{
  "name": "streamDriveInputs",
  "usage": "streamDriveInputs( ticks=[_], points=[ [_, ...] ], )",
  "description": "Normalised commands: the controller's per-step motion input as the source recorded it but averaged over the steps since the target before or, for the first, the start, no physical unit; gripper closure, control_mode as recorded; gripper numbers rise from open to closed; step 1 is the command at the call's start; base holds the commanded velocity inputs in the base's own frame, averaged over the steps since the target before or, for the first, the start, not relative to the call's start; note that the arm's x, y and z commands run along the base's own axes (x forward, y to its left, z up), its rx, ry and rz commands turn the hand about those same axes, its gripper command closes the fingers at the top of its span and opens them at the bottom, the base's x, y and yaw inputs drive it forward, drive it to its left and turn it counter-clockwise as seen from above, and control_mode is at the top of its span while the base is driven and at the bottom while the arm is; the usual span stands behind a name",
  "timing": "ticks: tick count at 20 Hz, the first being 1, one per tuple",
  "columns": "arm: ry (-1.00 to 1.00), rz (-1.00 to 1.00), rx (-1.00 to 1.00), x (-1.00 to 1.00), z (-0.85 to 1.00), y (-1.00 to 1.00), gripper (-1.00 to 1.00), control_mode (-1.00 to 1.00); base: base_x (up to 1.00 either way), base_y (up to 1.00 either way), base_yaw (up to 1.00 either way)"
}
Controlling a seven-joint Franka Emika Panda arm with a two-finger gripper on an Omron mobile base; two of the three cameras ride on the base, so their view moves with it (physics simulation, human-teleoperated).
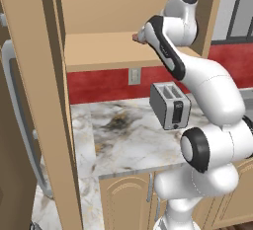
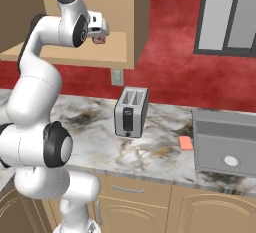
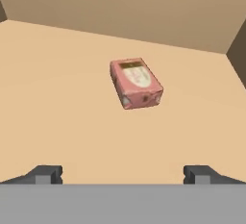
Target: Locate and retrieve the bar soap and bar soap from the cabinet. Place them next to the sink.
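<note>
Lying ahead of open jaws: boxy bar soap [image 3: 136,83].

The left base view looks forward and down from behind the arm's left; the right base view does likewise from its right. Both share the cabinet [image 1: 94,51], the toaster [image 1: 170,104] and the marble bench [image 1: 128,135]. The hand view sits close inside the cabinet, facing down at its shelf [image 3: 62,98].
</note>
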Motion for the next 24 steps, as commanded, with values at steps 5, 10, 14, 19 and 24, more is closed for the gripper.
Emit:
streamDriveInputs(
  ticks=[5, 10, 14, 19, 24],
  points=[
    [-0.08, 0.01, 0.0, 0.1, -0.06, 0.0, -1.0, -1.0, 0.0, 0.0, 0.0],
    [-0.1, 0.02, 0.0, 0.11, -0.05, 0.0, -1.0, -1.0, 0.0, 0.0, 0.0],
    [-0.03, 0.01, 0.0, 0.14, -0.03, 0.0, -1.0, -1.0, 0.0, 0.0, 0.0],
    [0.0, 0.02, 0.0, 0.19, -0.03, 0.0, -1.0, -1.0, 0.0, 0.0, 0.0],
    [0.01, 0.01, 0.0, 0.25, 0.0, 0.0, -1.0, -1.0, 0.0, 0.0, 0.0]
  ],
)
